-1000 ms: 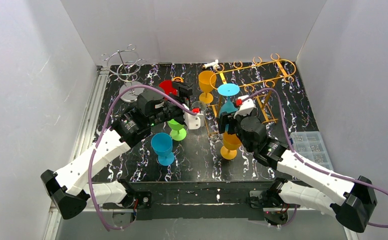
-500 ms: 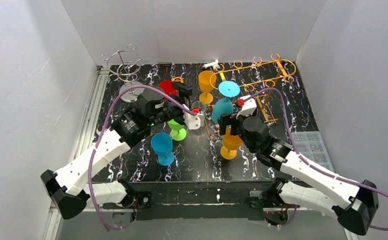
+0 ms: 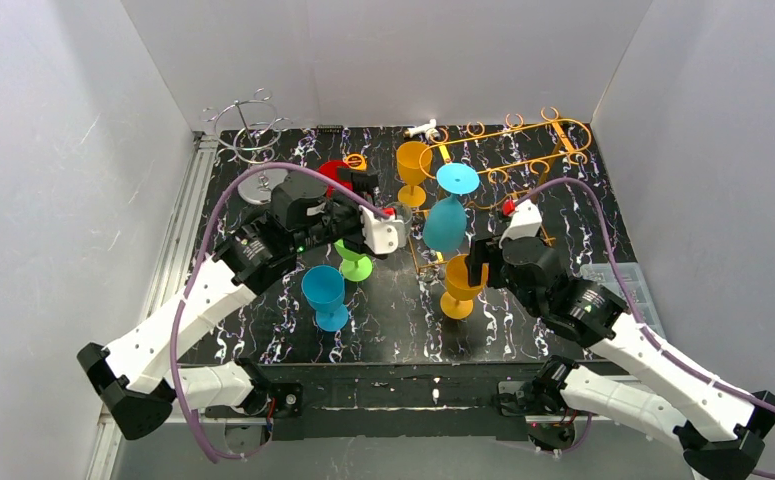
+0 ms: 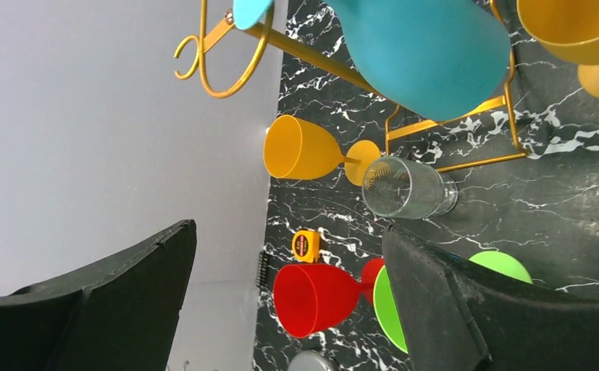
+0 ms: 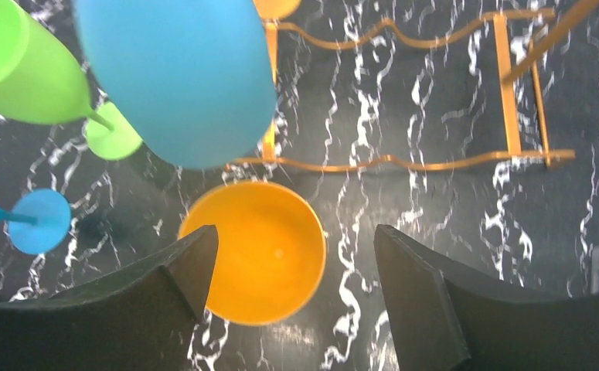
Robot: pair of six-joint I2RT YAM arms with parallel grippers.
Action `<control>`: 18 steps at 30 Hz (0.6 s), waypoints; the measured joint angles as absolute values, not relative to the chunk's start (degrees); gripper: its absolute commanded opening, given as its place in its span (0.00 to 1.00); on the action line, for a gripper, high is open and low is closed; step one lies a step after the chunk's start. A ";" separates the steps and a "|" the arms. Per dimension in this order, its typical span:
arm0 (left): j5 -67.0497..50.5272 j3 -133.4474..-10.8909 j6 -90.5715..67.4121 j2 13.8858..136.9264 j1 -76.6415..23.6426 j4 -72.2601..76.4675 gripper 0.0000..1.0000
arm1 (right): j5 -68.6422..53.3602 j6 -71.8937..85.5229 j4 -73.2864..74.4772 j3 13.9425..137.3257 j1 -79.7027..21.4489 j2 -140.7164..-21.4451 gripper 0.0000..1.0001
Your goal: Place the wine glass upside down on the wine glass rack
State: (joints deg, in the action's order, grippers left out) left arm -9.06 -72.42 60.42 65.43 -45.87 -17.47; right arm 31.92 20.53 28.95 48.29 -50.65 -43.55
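A teal wine glass (image 3: 445, 222) hangs upside down from the gold wire rack (image 3: 528, 165), with its foot (image 3: 457, 179) resting on the rails. In the right wrist view its bowl (image 5: 180, 77) fills the upper left, apart from the fingers. My right gripper (image 3: 478, 265) is open and empty, just right of the glass and above an upright orange glass (image 5: 253, 251). My left gripper (image 3: 373, 210) is open and empty to the left of the rack. The left wrist view shows the teal bowl (image 4: 427, 54) at the top and the gripper (image 4: 288, 232) with nothing between its fingers.
Standing around are an orange glass (image 3: 413, 165), a clear glass (image 4: 404, 188), a red glass (image 3: 335, 175), a green glass (image 3: 351, 255) and a blue glass (image 3: 324, 295). A silver rack (image 3: 253, 140) stands back left. A parts box (image 3: 618, 290) sits far right, a tape measure (image 4: 305, 246) by the red glass.
My right gripper let go of the teal glass and drew back to the right and nearer. The glass stays hanging on the gold rack. The left arm shifted slightly.
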 measured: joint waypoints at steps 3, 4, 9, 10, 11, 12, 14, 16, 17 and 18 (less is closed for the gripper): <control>-8.71 -74.56 56.42 64.95 -45.87 -19.66 0.90 | 31.92 24.08 35.14 48.51 -50.65 -43.99 0.72; -8.69 -74.87 55.40 64.58 -45.87 -20.12 0.90 | 31.92 24.88 36.34 48.53 -50.65 -44.25 0.71; -8.25 -75.77 49.12 60.95 -45.87 -24.23 0.91 | 31.09 28.34 39.83 48.60 -50.65 -47.24 0.69; -8.14 -75.85 48.01 60.16 -45.87 -24.95 0.92 | 30.41 29.02 40.14 48.60 -50.65 -48.12 0.66; -8.03 -75.88 46.94 59.35 -45.87 -25.69 0.93 | 30.35 29.10 40.14 48.60 -50.65 -48.73 0.64; -7.90 -75.88 45.71 58.41 -45.87 -26.57 0.93 | 29.95 29.54 40.14 48.58 -50.65 -49.34 0.59; -7.66 -75.92 43.62 56.97 -45.87 -28.23 0.94 | 29.50 30.06 40.07 48.49 -50.65 -50.11 0.45; -7.27 -76.29 41.28 55.96 -45.87 -30.09 0.96 | 29.45 30.57 40.12 48.27 -50.65 -50.19 0.31; -7.01 -76.66 40.01 55.68 -45.87 -31.00 0.97 | 29.50 30.63 40.14 48.21 -50.65 -50.06 0.25; -6.76 -77.17 38.65 55.53 -45.87 -31.90 0.97 | 29.63 30.98 40.18 48.18 -50.65 -49.80 0.20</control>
